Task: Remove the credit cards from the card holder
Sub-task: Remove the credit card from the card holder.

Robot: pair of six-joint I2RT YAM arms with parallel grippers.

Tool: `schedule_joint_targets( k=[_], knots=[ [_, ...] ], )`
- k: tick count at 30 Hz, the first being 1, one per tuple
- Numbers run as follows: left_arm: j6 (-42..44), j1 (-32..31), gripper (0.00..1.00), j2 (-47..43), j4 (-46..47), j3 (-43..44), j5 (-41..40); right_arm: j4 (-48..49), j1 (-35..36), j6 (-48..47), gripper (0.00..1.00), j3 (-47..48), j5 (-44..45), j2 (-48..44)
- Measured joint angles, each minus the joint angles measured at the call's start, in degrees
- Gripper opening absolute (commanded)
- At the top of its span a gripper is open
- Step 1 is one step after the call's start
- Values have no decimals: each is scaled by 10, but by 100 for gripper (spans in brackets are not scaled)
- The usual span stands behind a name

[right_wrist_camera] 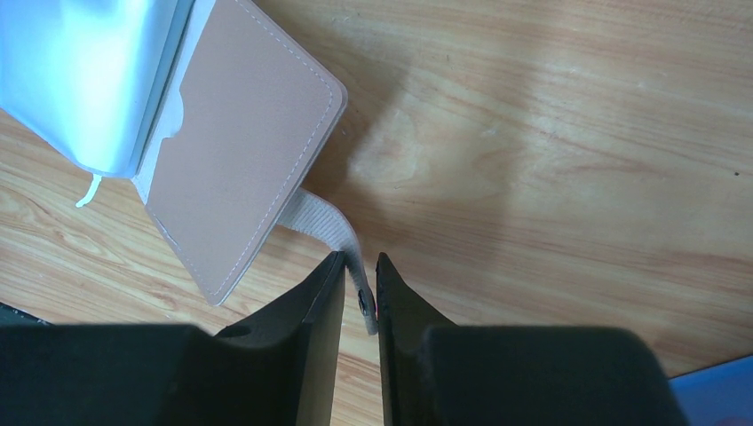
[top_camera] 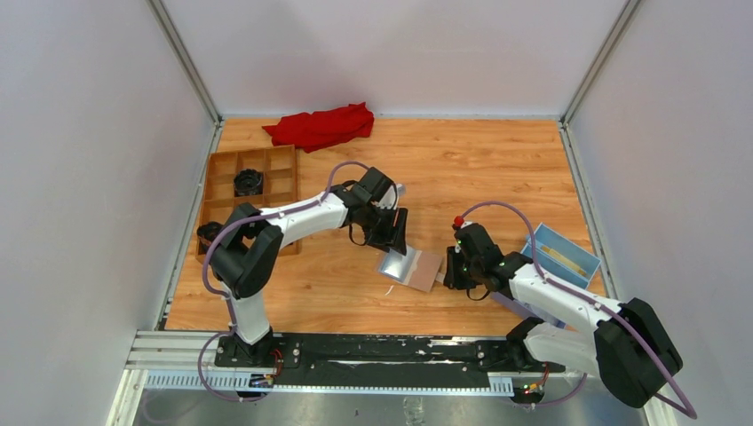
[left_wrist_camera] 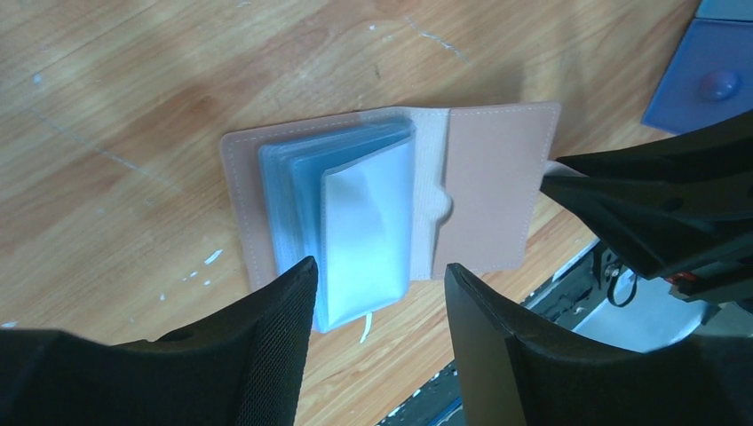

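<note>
pinching the strap (right_wrist_camera: 330,229) of the card holder (right_wrist_camera: 241,151), right hand (right_wrist_camera: 360,266); left hand (left_wrist_camera: 380,266) wide above the sleeves (left_wrist_camera: 364,222)

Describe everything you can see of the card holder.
The card holder lies open on the wooden table, tan-pink leather-like covers with stitched edges. A stack of bluish translucent sleeves sits on one half, the top one curling up. A pale woven strap runs from the other half into the shut right claw. The left claw hovers open above.
</note>
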Motion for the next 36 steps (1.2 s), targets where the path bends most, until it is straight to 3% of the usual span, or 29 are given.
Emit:
schedule_joint_targets(
  k=[11,19,24,36],
  knots=[
    [-12,-13,58,28,34,0,64,0,0,0,24,0,0,0],
    [2,-22,58,10,-10,10,-53,1,0,0,24,-2,-1,0],
    [4,-23,57,7,-22,10,-79,2,0,0,24,-6,-2,0],
    [-14,-24,56,18,36,1,17,4,0,0,24,-7,-2,0]
  ],
)
